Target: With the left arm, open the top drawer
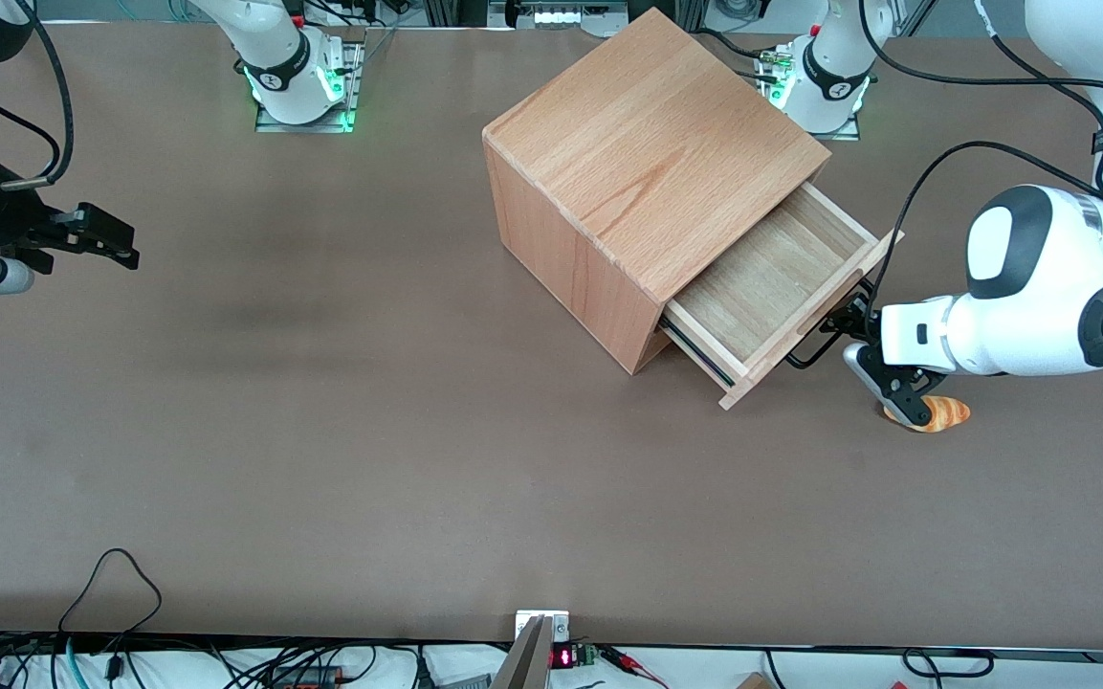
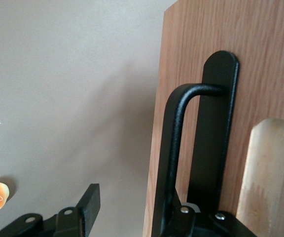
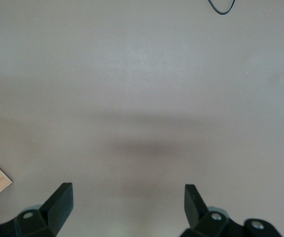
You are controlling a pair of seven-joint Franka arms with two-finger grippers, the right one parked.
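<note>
The top drawer [image 1: 771, 287] stands well out of the wooden cabinet [image 1: 647, 163], its bare inside showing, on the side toward the working arm's end of the table. By how far it sits out, the opening looks largely done. Its black wire handle [image 2: 174, 148] hangs on the front panel, and the left arm's gripper [image 1: 848, 325] is right at it. In the wrist view the fingers [image 2: 88, 200] are spread wide. One is out in the air off the panel's edge and the wire runs down close by the other, so the handle is hooked, not clamped.

What could go wrong from here, as I judge it:
- With the jaws wide apart, the wire could slip out if the pull drifts sideways or the wrist tilts, and the drawer would stop where it is.
- The drawer looks close to the end of its runners. A further hard pull might drag the whole cabinet across the table [image 1: 321, 431] or bring the drawer off its slides.
- A small orange toy croissant [image 1: 938, 413] lies just under the wrist of the left arm [image 1: 1039, 297], nearer the front camera than the handle. A low retreat could knock it.

Count:
- one cabinet
- one open drawer, any lower ones hidden
- one handle
- one croissant
</note>
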